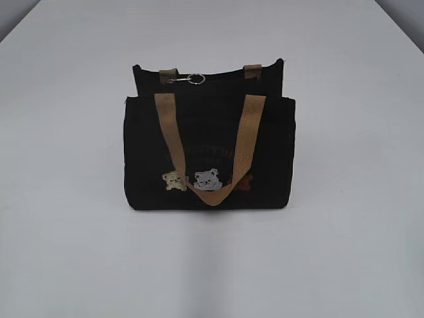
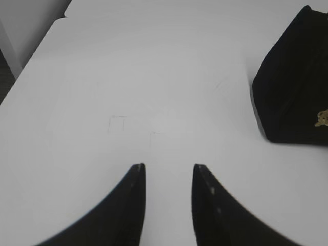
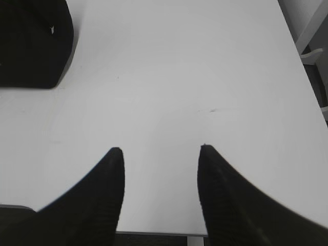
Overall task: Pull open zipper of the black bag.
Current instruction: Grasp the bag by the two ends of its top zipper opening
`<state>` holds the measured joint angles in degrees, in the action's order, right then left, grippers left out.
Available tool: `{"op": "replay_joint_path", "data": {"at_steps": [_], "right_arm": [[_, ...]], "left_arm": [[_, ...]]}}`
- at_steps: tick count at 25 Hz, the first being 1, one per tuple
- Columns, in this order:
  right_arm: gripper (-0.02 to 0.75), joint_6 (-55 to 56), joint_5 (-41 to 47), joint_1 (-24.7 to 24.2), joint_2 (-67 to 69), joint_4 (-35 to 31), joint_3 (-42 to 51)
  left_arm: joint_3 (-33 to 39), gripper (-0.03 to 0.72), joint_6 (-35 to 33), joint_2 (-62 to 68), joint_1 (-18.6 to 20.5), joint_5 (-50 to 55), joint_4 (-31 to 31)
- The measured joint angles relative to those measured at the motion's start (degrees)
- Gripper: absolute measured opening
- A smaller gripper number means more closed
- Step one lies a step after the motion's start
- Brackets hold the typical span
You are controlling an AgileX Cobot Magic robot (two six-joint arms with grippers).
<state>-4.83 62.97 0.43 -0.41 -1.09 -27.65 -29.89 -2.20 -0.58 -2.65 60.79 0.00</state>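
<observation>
- One black bag (image 1: 209, 156): small, boxy, fabric, standing upright near the middle of the white table (image 1: 79, 252), well clear of every edge. Faint lettering runs across the front panel.
- One zipper (image 1: 222, 77): thin dark line along the bag's top edge, hard to trace against the black cloth; whether it is done up cannot be told for certain.
- One zipper pull (image 1: 189, 79): small, silver, metal, ending in a round ring, lying at the top edge toward the bag's left end, just beside the rear strap stub.
- Two tan handles: the front handle (image 1: 209, 159) hangs down over the front panel in a long loop; the rear handle (image 1: 169, 75) shows only as two short stubs at the top edge.
- Three small bear patches (image 1: 209, 180) low on the front: one pale yellow, one grey-white, one brown and partly behind the hanging strap.
- One left gripper (image 2: 169, 171): two dark fingers parted, nothing between them, over bare table; a corner of the bag sits at the right edge of its wrist view.
- One right gripper (image 3: 161, 154): two dark fingers spread wider, holding nothing, near the table's near edge; the bag shows at the upper left corner of its wrist view.
</observation>
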Motion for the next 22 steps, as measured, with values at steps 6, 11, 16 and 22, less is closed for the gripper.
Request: {"op": "replay_joint_path", "data": {"at_steps": [6, 11, 16, 22], "right_arm": [[0.372, 0.0, 0.0, 0.0, 0.0, 0.0, 0.0], [0.372, 0.0, 0.0, 0.0, 0.0, 0.0, 0.0], [0.372, 0.0, 0.0, 0.0, 0.0, 0.0, 0.0], [0.372, 0.0, 0.0, 0.0, 0.0, 0.0, 0.0]], "left_arm": [[-0.2, 0.239, 0.0, 0.9, 0.0, -0.3, 0.0], [-1.6, 0.259, -4.3, 13.5, 0.0, -13.7, -10.1], [-2.0, 0.267, -30.4, 36.9, 0.0, -35.3, -32.3], [-7.3, 0.267, -64.5, 64.2, -4.3, -46.2, -55.5]]}}
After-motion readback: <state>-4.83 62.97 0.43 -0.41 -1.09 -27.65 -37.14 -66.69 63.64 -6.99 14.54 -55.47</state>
